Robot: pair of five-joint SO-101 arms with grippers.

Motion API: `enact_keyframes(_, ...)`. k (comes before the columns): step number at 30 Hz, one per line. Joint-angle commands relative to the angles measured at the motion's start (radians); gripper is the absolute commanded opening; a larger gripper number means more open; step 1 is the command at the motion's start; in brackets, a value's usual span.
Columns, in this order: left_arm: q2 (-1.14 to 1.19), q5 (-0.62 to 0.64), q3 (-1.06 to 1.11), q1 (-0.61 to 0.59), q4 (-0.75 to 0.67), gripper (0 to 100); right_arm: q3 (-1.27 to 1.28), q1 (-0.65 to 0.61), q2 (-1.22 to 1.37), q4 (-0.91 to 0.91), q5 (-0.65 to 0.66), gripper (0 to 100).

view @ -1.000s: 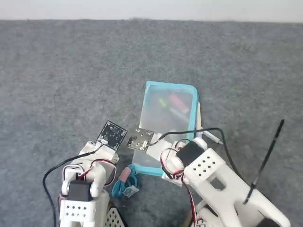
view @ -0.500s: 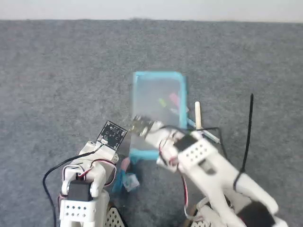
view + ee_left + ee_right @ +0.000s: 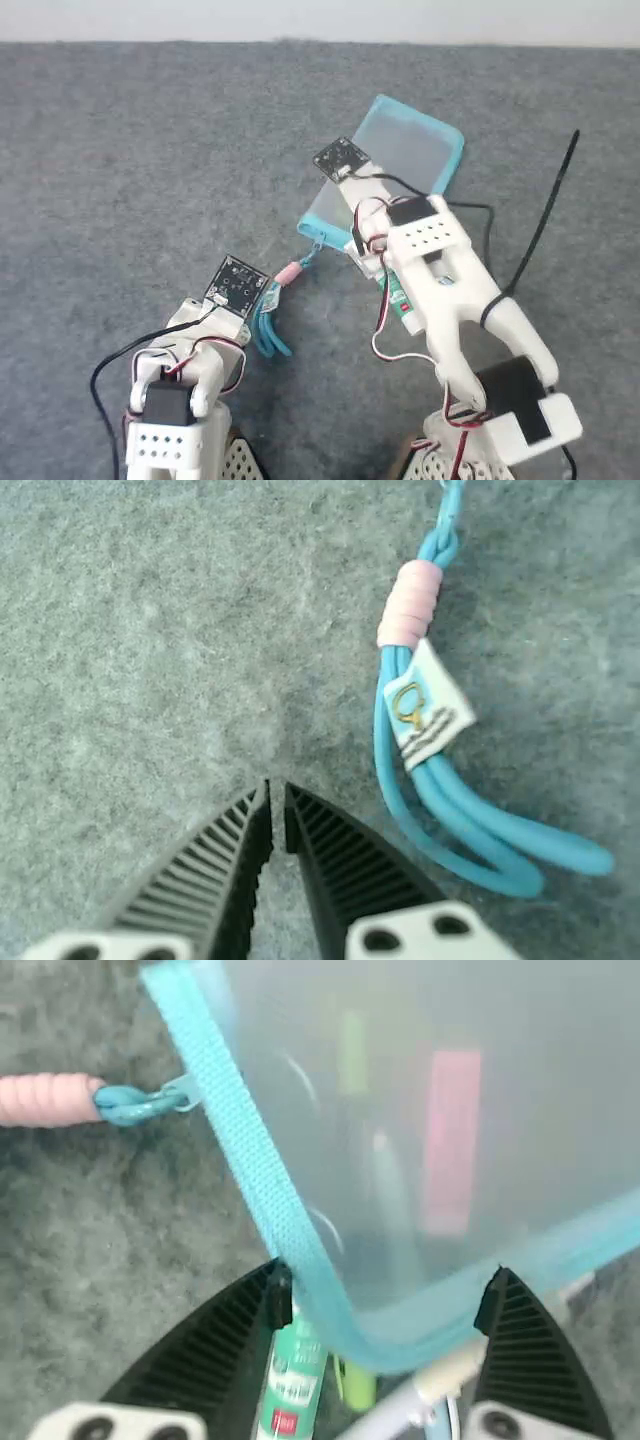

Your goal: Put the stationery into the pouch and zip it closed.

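The translucent pouch (image 3: 405, 155) with teal edging lies tilted on the carpet, and green and pink stationery shows faintly through its wall (image 3: 450, 1140). My right gripper (image 3: 388, 1278) stands open, its fingers straddling the pouch's near corner. A green-and-white pen (image 3: 290, 1380) and a pale pen (image 3: 425, 1390) lie under that corner. The teal zip strap with its pink bead (image 3: 290, 272) trails from the pouch toward my left arm. My left gripper (image 3: 277, 810) is shut and empty over bare carpet, beside the strap's loops (image 3: 470, 830) and white tag (image 3: 428, 708).
Grey carpet (image 3: 130, 170) covers the whole table, with open room to the left and far side. The right arm (image 3: 430, 250) lies over the pouch's near edge, and a black cable (image 3: 545, 215) arcs at its right. A pale wall runs along the far edge.
The right arm has swung forward, and the pouch has slid away and turned to the right. The strap has been drawn out straighter. The left arm has kept still.
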Motion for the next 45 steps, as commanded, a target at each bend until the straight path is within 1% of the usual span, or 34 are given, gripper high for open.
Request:
enact_keyframes(1, 0.014, -0.003, -0.005, -0.005, 0.005, 2, -0.092, -0.015, -0.05, 0.082, -0.094, 29.6)
enact_keyframes(3, 0.014, -0.003, -0.005, -0.005, 0.005, 2, -0.094, -0.024, -0.081, 0.09, -0.123, 29.6)
enact_keyframes(7, 0.014, -0.003, -0.005, -0.005, 0.005, 2, -0.087, -0.062, -0.116, 0.09, -0.13, 29.6)
enact_keyframes(11, 0.014, -0.003, -0.005, -0.005, 0.005, 2, -0.071, -0.185, -0.117, 0.088, -0.135, 29.6)
enact_keyframes(13, 0.014, -0.003, -0.005, -0.005, 0.005, 2, -0.071, -0.263, -0.116, 0.081, -0.206, 29.6)
enact_keyframes(15, 0.014, -0.003, -0.005, -0.005, 0.005, 2, -0.071, -0.315, -0.116, 0.073, -0.315, 29.6)
enact_keyframes(19, 0.014, -0.003, -0.005, -0.005, 0.005, 2, -0.069, -0.325, -0.094, 0.016, -0.491, 29.6)
enact_keyframes(21, 0.014, -0.003, -0.005, -0.005, 0.005, 2, -0.069, -0.328, -0.058, -0.01, -0.559, 29.6)
enact_keyframes(25, 0.014, -0.003, -0.005, -0.005, 0.005, 2, -0.072, -0.331, 0.047, -0.096, -0.661, 29.6)
enact_keyframes(32, 0.014, -0.006, -0.005, 0.002, 0.005, 2, -0.077, -0.349, 0.162, -0.217, -0.758, 29.6)
enact_keyframes(35, 0.014, -0.003, -0.005, -0.044, 0.005, 2, -0.077, -0.366, 0.163, -0.249, -0.786, 29.6)
enact_keyframes(37, 0.014, -0.003, -0.005, -0.126, 0.005, 2, -0.077, -0.383, 0.163, -0.275, -0.786, 29.6)
enact_keyframes(40, 0.014, -0.003, -0.005, -0.292, 0.005, 2, -0.077, -0.417, 0.174, -0.292, -0.786, 29.6)
enact_keyframes(42, 0.014, -0.006, -0.005, -0.364, 0.005, 2, -0.077, -0.435, 0.174, -0.294, -0.812, 29.6)
enact_keyframes(45, 0.014, -0.006, -0.005, -0.387, 0.005, 2, -0.077, -0.437, 0.176, -0.295, -0.873, 29.6)
